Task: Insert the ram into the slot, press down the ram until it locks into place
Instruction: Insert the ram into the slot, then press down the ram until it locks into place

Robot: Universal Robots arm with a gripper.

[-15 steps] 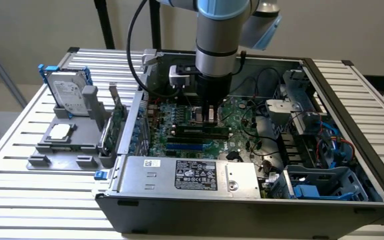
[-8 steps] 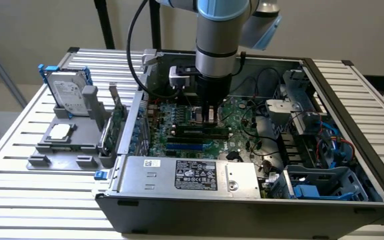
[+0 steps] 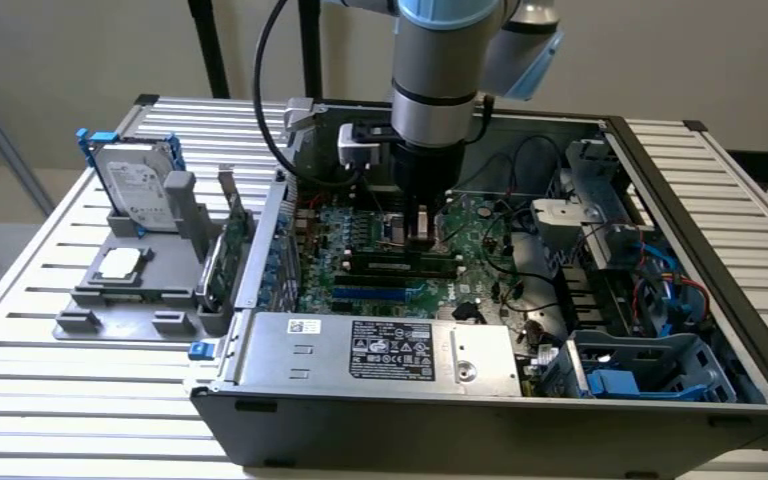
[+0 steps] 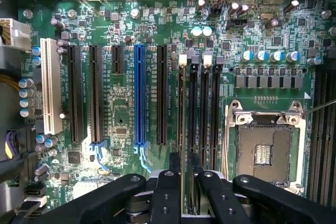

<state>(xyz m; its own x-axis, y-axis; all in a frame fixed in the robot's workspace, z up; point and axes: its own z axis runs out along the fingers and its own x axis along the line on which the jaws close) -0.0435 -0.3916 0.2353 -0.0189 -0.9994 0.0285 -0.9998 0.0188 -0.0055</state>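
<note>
Claw (image 4: 187, 167) nearest us, jaws parted, straddling the ram (image 4: 182, 114) without gripping it. The ram stands in the slot (image 4: 182, 61) farthest from the processor socket (image 4: 262, 153). We judge the pressing step is in hand, which calls for a square downward push.

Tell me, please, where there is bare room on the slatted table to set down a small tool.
The slatted table is bare on the near side of the grey fixture at the exterior view's left, and along the strip beside the computer case at its right. Inside the case it is crowded: cables and the pincer over the motherboard.
</note>
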